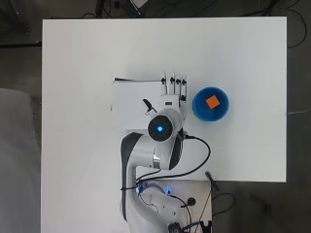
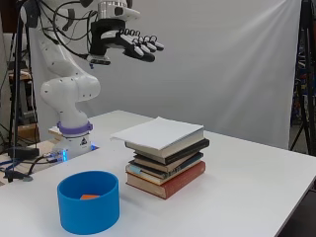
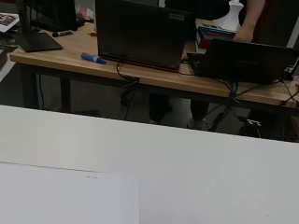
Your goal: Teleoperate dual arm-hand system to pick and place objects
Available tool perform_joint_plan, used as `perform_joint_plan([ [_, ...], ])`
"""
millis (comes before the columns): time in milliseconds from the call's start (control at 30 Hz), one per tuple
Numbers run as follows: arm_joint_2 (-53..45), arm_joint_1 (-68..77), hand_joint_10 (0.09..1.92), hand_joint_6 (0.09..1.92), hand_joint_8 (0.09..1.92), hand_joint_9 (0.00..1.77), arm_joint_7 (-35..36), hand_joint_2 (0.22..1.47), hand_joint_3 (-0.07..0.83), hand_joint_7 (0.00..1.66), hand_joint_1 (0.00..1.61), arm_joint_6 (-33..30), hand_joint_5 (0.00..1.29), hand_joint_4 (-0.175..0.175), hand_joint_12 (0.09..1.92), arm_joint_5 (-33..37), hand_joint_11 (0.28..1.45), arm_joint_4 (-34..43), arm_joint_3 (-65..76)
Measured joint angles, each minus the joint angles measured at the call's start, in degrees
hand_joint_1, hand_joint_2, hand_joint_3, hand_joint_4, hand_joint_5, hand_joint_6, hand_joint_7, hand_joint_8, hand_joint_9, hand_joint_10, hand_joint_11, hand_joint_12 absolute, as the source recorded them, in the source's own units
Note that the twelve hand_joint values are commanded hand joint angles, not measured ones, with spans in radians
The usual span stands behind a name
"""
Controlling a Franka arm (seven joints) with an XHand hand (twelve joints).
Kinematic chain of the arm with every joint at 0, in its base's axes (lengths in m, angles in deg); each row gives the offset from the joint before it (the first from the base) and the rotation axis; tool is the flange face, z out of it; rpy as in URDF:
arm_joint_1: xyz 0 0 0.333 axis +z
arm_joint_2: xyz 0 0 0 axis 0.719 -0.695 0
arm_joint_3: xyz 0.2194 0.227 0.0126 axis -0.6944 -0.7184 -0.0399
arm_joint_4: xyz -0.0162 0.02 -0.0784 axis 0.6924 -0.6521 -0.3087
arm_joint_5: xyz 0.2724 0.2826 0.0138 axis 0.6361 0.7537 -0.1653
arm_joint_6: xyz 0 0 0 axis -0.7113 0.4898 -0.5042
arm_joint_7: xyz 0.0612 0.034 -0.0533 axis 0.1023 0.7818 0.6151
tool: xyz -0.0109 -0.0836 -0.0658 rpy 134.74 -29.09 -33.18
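While the hand (image 2: 129, 43) hangs high in the air with its fingers (image 1: 173, 81) stretched out straight and holding nothing, lots of bare white table (image 1: 77, 73) lies off to its left, all the way to the table's edge. Right below the hand sits a stack of books (image 2: 166, 165) with a flat white cover on top, and there is a big gap of air between the hand and that top cover. Seen from above, the fingers reach over the right end of the stack. Just to the right of the hand, down on the table, stands a round blue bowl (image 1: 199, 112) with smooth straight walls. Inside it lies a small orange block (image 1: 213, 102), square and flat on top, so the block is lower than the hand and a bit to its right. Past the bowl, more bare table runs out to the right edge. From the wrist, the far table edge (image 3: 140, 122) shows, with a wooden desk (image 3: 154, 77) and dark laptops (image 3: 140, 32) in the room behind.
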Motion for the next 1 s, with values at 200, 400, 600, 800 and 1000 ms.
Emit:
perform_joint_plan([
  [200,-3.9,1.1,0.09,0.09,0.09,0.41,3.6,0.91,0.007,0.28,0.02,5.5,0.21,0.114,0.09,8.1,0.44,3.8,1.8],
  [400,-8.5,1.6,0.09,0.09,0.09,0.41,7.1,0.93,0.008,0.27,0.06,13.4,0.21,0.099,0.09,19.0,0.42,12.4,6.7],
  [600,-9.6,1.7,0.09,0.09,0.09,0.4,7.0,0.94,0.008,0.26,0.07,14.0,0.21,0.093,0.09,16.9,0.41,10.5,6.6],
  [800,-11.7,1.8,0.09,0.09,0.09,0.4,6.0,0.94,0.006,0.25,0.06,13.6,0.21,0.091,0.09,15.2,0.41,11.7,6.1],
  [1000,-12.5,1.8,0.09,0.09,0.09,0.39,4.8,0.94,0.004,0.25,0.06,13.6,0.22,0.097,0.09,13.8,0.41,12.2,6.2],
])
